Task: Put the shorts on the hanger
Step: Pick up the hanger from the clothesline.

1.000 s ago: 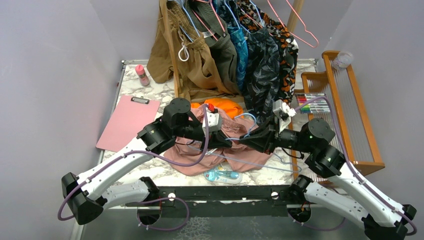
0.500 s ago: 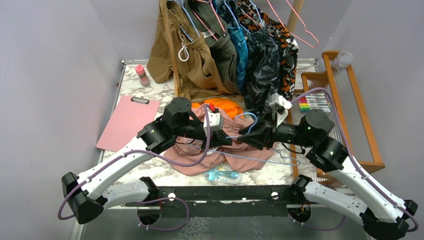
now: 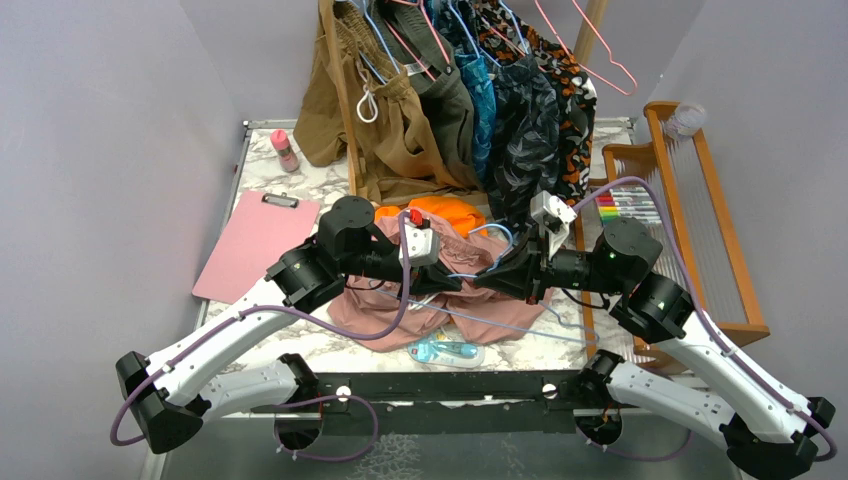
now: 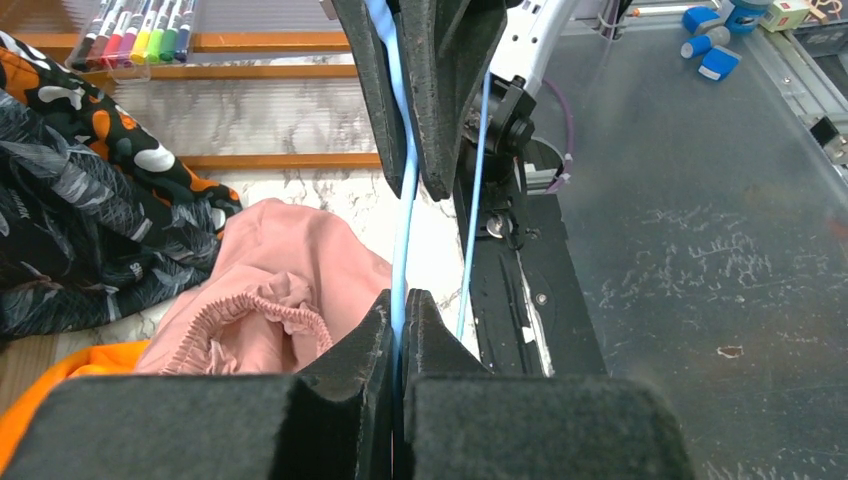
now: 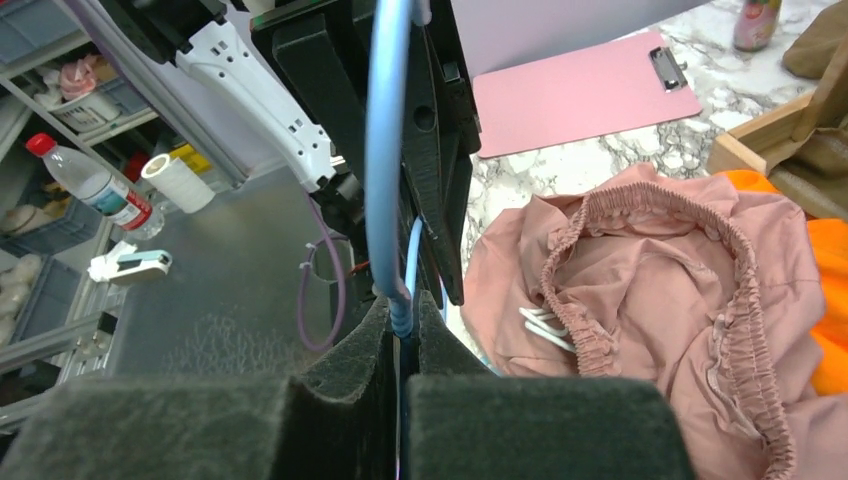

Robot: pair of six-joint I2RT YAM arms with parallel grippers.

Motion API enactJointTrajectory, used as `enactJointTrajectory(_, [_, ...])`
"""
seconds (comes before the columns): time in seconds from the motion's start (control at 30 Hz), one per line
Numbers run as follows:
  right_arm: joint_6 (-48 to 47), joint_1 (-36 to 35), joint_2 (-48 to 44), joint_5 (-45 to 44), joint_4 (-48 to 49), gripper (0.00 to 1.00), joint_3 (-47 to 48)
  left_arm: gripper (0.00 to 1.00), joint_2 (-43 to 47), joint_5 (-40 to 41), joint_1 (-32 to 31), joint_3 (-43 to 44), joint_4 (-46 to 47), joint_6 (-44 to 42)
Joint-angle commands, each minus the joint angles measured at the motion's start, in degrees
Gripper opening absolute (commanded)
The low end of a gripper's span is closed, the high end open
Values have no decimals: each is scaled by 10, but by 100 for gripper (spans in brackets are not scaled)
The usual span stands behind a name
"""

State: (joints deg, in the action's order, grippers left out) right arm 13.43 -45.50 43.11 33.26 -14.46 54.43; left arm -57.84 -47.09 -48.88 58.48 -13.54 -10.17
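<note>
The hanger (image 3: 505,237), a thin light blue wire one, is held over the table between both grippers. My left gripper (image 3: 455,284) is shut on its wire (image 4: 403,200), and my right gripper (image 3: 490,281) is shut on the wire (image 5: 385,150) from the opposite side, tip to tip with the left. In the wrist views each gripper (image 4: 400,300) (image 5: 402,305) pinches the wire between its pads. The dusty pink shorts (image 3: 395,315) lie crumpled on the table below, waistband (image 5: 640,215) gathered open, white drawstring (image 5: 540,322) showing.
Bright orange shorts (image 3: 447,212) lie behind the pink ones. Clothes hang on a rail (image 3: 450,100) at the back, with pink wire hangers (image 3: 600,50). A pink clipboard (image 3: 255,245) lies left, a wooden rack (image 3: 700,200) and markers (image 3: 625,205) right, a small bottle (image 3: 285,150) back left.
The right gripper has hardly moved, and has just shut on the hanger. The left arm has drawn back slightly, still holding the wire.
</note>
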Motion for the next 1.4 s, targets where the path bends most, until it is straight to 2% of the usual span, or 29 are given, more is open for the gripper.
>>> enactJointTrajectory(0.0, [1,-3,-6,17,7,1,7,0,13,-15,-3,1,8,-1])
enactJointTrajectory(0.07, [6,-4,-9,15,12,3,4,0,13,-14,-2,0,8,1])
enactJointTrajectory(0.17, [9,-3,-12,11,17,28,3,0,12,-16,-3,0,8,1])
enactJointTrajectory(0.2, [11,-3,-13,10,19,33,2,0,11,-16,-3,0,8,2])
enactJointTrajectory(0.43, [15,-3,-12,1,20,43,4,0,5,-18,-4,7,8,5])
enactJointTrajectory(0.57, [22,-3,-9,1,32,42,2,0,0,-18,-4,9,8,4])
enactJointTrajectory(0.63, [24,-4,-7,4,38,39,0,0,-3,-18,-5,10,8,5])
enactJointTrajectory(0.87, [26,-4,-3,18,45,1,-6,0,-6,-15,-8,12,8,3])
enactJointTrajectory(1.07, [17,-4,-10,6,29,1,-7,0,-2,-11,-7,12,7,2])
enactJointTrajectory(1.1, [14,-4,-9,10,26,2,-5,0,-1,-11,-7,12,7,0])
enactJointTrajectory(1.17, [10,-3,-7,17,16,19,-1,0,-1,-13,-7,13,7,-3])
enactJointTrajectory(1.2, [10,-4,-7,17,14,23,0,0,-2,-14,-7,14,8,-4])
enactJointTrajectory(1.37, [9,-4,-8,14,10,25,-4,0,-7,-17,-7,17,9,-4])
